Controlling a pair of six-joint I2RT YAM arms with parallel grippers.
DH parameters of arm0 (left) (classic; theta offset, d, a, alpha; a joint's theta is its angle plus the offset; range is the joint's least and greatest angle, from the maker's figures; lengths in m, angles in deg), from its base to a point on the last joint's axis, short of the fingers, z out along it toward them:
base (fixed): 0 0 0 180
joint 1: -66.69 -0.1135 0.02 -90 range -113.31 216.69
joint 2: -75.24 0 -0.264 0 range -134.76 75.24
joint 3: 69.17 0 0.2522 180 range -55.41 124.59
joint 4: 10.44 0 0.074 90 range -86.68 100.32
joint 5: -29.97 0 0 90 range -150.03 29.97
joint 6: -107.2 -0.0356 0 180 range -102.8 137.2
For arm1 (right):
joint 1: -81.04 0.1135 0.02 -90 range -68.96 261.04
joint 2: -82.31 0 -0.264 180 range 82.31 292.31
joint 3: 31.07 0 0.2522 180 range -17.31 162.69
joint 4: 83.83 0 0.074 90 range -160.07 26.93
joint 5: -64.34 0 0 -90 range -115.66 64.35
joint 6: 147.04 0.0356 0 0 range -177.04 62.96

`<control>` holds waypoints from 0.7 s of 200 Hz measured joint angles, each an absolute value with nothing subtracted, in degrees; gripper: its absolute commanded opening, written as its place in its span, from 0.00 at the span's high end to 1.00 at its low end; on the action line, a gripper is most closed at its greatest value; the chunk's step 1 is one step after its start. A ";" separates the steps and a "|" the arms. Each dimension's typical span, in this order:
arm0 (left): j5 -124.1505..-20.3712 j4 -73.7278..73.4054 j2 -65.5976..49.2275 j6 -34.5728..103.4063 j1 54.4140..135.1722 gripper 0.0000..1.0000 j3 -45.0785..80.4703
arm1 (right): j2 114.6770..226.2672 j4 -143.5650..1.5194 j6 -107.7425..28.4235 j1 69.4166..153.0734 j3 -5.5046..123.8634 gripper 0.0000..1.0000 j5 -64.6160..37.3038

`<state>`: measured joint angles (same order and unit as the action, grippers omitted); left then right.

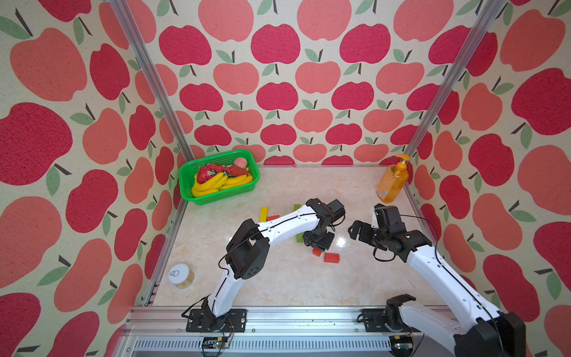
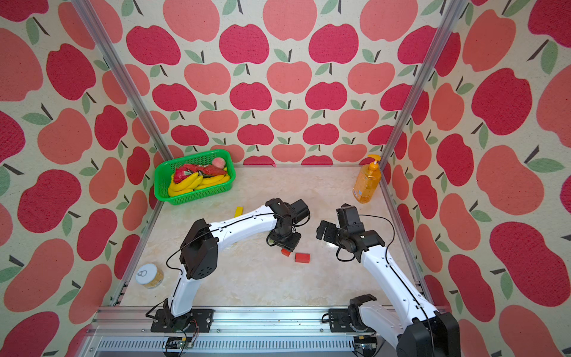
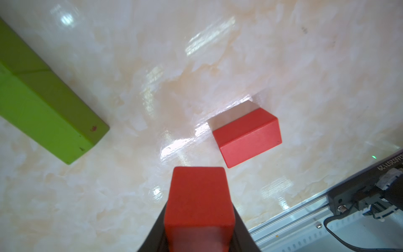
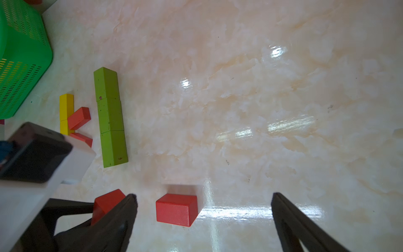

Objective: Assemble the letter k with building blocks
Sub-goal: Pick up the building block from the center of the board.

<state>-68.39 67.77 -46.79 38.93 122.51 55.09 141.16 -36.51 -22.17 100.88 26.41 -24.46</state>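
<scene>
Left pincer clamped on a red brick. Second red brick flat on bench, just beside. Green bar near. Right pincer wide, empty.

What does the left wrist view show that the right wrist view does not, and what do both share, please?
Only the left wrist view shows the metal rail at the edge of the table. Only the right wrist view shows the green basket, the yellow bar with two slanted red bricks beside it, the green bar at its full three-brick length, and the open right gripper. Both show the left gripper shut on the held red block, the loose red block lying on the table, and the green bar's end.
</scene>
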 measured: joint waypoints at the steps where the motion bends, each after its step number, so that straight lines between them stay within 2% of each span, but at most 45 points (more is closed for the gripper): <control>1: -68.37 67.85 -46.79 38.69 122.42 0.81 55.57 | 141.16 -36.51 -22.19 100.81 26.41 0.01 -24.46; 33: -66.34 71.39 -48.87 32.81 119.05 0.81 68.20 | 141.24 -36.55 -22.17 98.04 26.41 0.01 -23.87; 67: -64.06 73.86 -57.35 27.17 114.88 0.82 79.20 | 140.74 -36.55 -22.19 96.66 26.35 0.01 -22.80; 107: -60.85 75.81 -67.08 22.02 113.59 0.82 86.85 | 140.06 -36.58 -22.19 96.62 26.06 0.01 -21.88; 140: -58.75 75.66 -68.13 18.63 113.06 0.82 87.13 | 140.41 -36.62 -22.17 96.40 26.06 0.01 -21.05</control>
